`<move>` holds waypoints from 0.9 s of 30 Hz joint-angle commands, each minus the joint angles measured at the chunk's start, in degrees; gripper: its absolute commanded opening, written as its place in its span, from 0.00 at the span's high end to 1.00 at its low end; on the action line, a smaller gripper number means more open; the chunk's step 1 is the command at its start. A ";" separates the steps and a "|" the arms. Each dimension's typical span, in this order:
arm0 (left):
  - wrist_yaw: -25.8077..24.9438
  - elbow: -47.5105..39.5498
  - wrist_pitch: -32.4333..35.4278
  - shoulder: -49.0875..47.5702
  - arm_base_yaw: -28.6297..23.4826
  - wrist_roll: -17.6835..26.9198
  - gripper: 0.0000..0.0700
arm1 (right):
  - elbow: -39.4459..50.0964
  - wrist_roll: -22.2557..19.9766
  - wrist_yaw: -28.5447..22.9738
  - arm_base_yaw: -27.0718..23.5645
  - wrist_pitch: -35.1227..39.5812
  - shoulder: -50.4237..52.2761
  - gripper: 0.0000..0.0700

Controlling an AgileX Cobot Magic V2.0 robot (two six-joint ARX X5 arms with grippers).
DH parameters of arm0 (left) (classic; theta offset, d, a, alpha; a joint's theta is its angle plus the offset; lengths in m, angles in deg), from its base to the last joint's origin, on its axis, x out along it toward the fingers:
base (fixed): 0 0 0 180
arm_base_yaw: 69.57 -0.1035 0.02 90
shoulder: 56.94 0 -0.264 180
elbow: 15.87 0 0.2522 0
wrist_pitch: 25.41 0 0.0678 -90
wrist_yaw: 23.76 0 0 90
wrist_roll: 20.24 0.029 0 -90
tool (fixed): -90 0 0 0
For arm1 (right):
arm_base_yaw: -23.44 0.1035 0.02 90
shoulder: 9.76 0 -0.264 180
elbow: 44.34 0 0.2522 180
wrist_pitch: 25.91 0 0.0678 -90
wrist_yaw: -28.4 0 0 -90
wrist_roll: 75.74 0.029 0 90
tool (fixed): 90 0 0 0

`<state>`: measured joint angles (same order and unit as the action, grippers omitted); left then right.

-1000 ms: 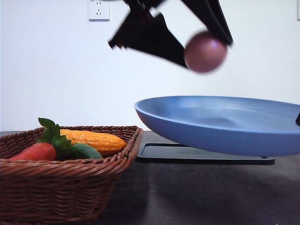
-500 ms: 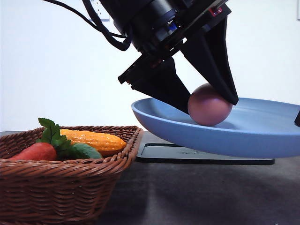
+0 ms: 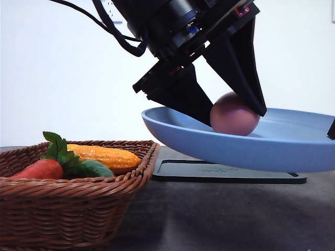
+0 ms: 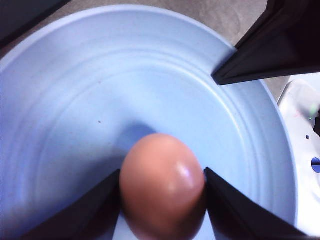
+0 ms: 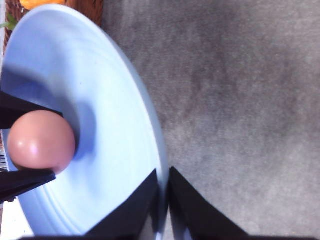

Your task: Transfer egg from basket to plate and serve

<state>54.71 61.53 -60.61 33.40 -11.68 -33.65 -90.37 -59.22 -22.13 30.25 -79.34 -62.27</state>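
Left hand (image 3: 230, 112) pinches the smooth pinkish-brown egg (image 3: 234, 114) inside the wide blue plate (image 3: 272, 149), apparently touching it; right hand (image 5: 162, 192) clamps the plate's rim above the bench.

The plate (image 3: 251, 149) runs off the front view's right edge, and its rim hides only the very bottom of the egg (image 3: 234, 114), not the fingertips beside it. The basket (image 3: 68, 209) is cut by the left and bottom edges. In the left wrist view, the egg's lower end and both fingers (image 4: 95, 210) pass the frame edge.
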 commanded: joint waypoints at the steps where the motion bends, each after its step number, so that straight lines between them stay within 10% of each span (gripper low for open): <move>1: 0.15 0.94 0.39 0.76 0.74 0.72 0.58 | -1.22 -0.46 1.07 0.24 0.38 -0.24 1.00; 10: 0.11 1.23 0.08 0.73 0.74 -0.55 0.38 | -1.22 -0.52 1.05 0.24 -0.65 -0.24 1.00; 27: 4.50 8.02 -11.29 -15.06 -2.47 -0.03 0.39 | -6.14 -4.09 1.02 0.16 -0.69 -11.96 1.00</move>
<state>58.60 68.59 -71.63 19.10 -14.45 -34.54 -94.93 -61.57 -21.94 30.25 -80.70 -73.01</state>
